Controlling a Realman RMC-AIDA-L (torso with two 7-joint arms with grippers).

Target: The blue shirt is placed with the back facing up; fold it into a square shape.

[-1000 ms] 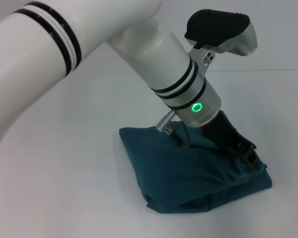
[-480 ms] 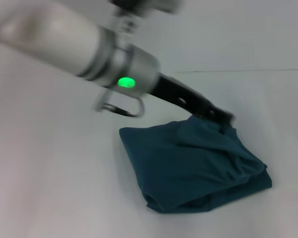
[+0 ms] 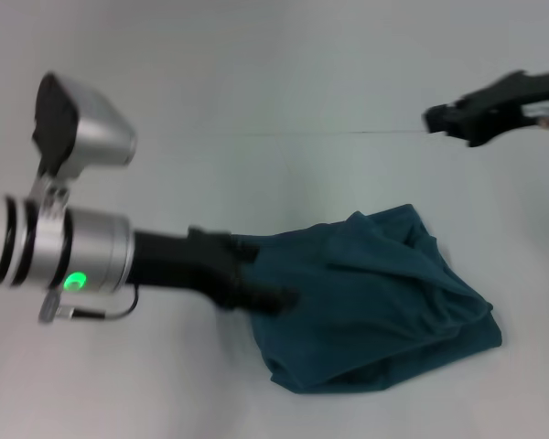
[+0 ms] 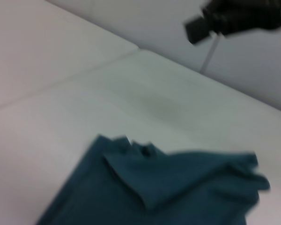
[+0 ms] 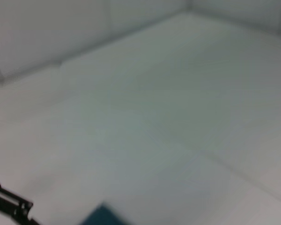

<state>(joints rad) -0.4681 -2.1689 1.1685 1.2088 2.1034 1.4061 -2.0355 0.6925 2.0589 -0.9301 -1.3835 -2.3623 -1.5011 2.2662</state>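
Lying bunched on the white surface (image 3: 119, 384), the blue shirt (image 3: 384, 302): a rumpled, roughly four-sided bundle, right of centre in the head view. Near edge rounded and thick with stacked layers; right corner pushed out toward the right side; far edge uneven, with a loose flap standing up along the top. Not a neat square; folds crossing the upper face diagonally. In the left wrist view, same cloth (image 4: 164, 187) seen with a triangular flap lying over it and a ragged far edge.

Bare surface all around: broad room to the left of the bundle, narrower strips in front and to its right, and a wide stretch behind it up to the seam where the back wall begins.

Low over the surface from the left, the left end effector (image 3: 265, 294), dark, reaching in horizontally, its tip at the shirt's left edge and overlapping the cloth there. Cannot tell whether parted or closed, nor whether any cloth is pinched; touching or merely in front, also unclear.

High at the upper right, well apart from the shirt, the right end effector (image 3: 457, 117), raised above the surface and carrying nothing visible. Cannot tell how far apart its fingers stand. Seen again from the left wrist camera as a dark shape (image 4: 210, 26) against the back wall.

From the right wrist camera, mostly bare surface and a sliver of blue cloth (image 5: 103, 216) at the frame edge.
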